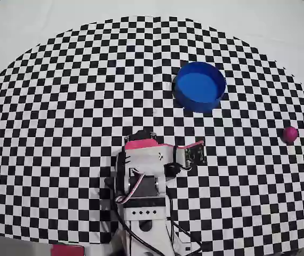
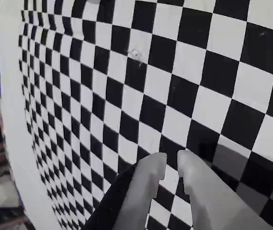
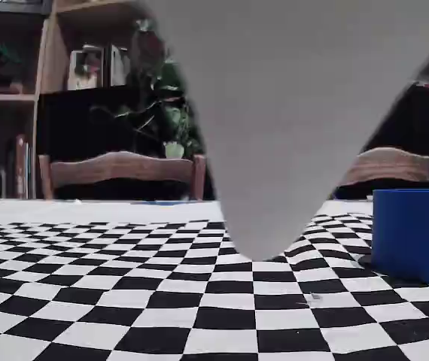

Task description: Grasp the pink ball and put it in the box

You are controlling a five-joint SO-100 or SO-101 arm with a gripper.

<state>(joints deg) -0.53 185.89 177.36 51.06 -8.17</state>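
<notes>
Down at the bottom of the overhead view I've got the arm (image 1: 144,181) folded up over the checkered cloth (image 1: 61,106), white body with a pink-red part on top and wires trailing back toward the base. From my wrist view the gripper (image 2: 171,165) pokes in from the bottom edge with its two pale fingers (image 2: 148,184) nearly together, just a thin gap between the tips and nothing in it, so it's basically closed on air, hovering above the checker squares.

Next out, up and to the right of the arm in the overhead view, the box (image 1: 199,86) sits upright on the cloth, round, blue and empty. It also shows at the right edge of the fixed view (image 3: 414,233), resting flat on the cloth.

Way over at the right side of the overhead view the pink ball (image 1: 290,134) lies on the cloth on its own, well apart from both the box and the gripper.

My fixed view is partly blocked by a big blurry pale shape (image 3: 297,113) hanging down, with chairs (image 3: 124,169) and shelves (image 3: 26,98) behind.
</notes>
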